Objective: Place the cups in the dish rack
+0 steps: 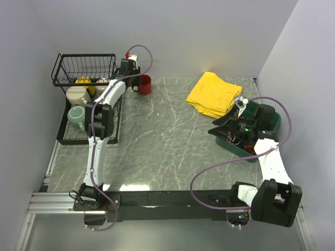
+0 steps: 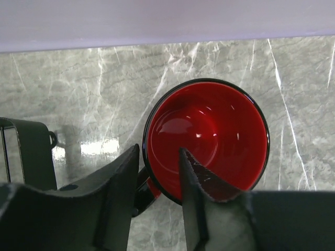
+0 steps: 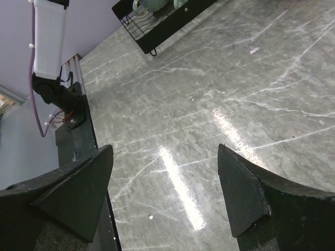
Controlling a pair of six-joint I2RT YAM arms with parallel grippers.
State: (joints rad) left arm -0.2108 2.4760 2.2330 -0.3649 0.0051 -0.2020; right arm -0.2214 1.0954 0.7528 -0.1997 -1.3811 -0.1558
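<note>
A grey worktop [image 1: 172, 146] streaked with white, marble-like veins is seen. The red mug [image 2: 207, 138] is glazed glossy red inside, with white highlights and a thin dark line along its rim. The dish rack [image 1: 84, 67] is made of black wire. Within it a yellow mug [image 1: 82, 81], a cream mug [image 1: 76, 95] and a pale grey-green mug [image 1: 77, 115] are seen. A bright yellow cloth [image 1: 213, 93] and a dark green tray [image 1: 276, 121] are shown. The left claw [image 2: 158, 157] and right claw [image 3: 165, 151] are finished in matt black. The arms [image 1: 272, 164] are coloured white with black joints, and the cables [image 1: 191, 185] purple. The walls [image 1: 183, 31] are tinted pale lilac.
</note>
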